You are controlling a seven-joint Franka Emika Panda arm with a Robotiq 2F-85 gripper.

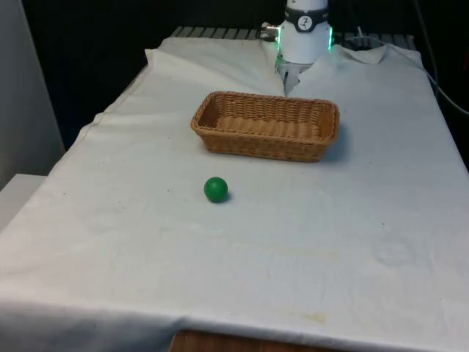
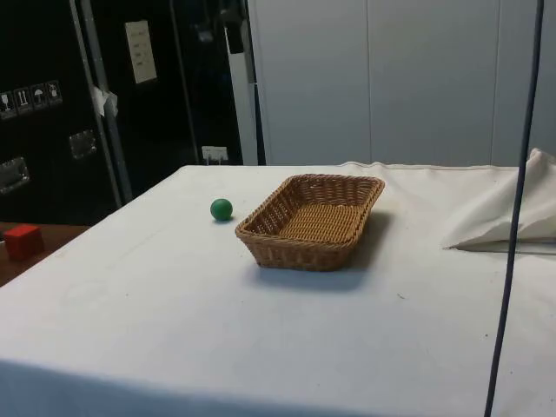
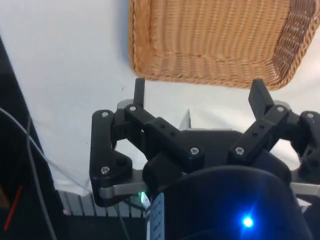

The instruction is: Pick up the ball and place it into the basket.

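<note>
A small green ball (image 1: 215, 189) lies on the white cloth, a little in front of the wicker basket (image 1: 265, 125) towards the front view's left. From the side, the ball (image 2: 221, 209) sits just beside the basket (image 2: 311, 221), apart from it. The basket is oblong, brown and has nothing in it. My gripper (image 3: 199, 95) is open with nothing between its fingers (image 3: 139, 91), held above the cloth behind the basket (image 3: 210, 40), near the table's far end.
A crumpled fold of white cloth (image 2: 504, 221) rises at the table's far end, and a dark cable (image 2: 512, 208) hangs across the side view. A red block (image 2: 23, 241) sits on a low surface beside the table.
</note>
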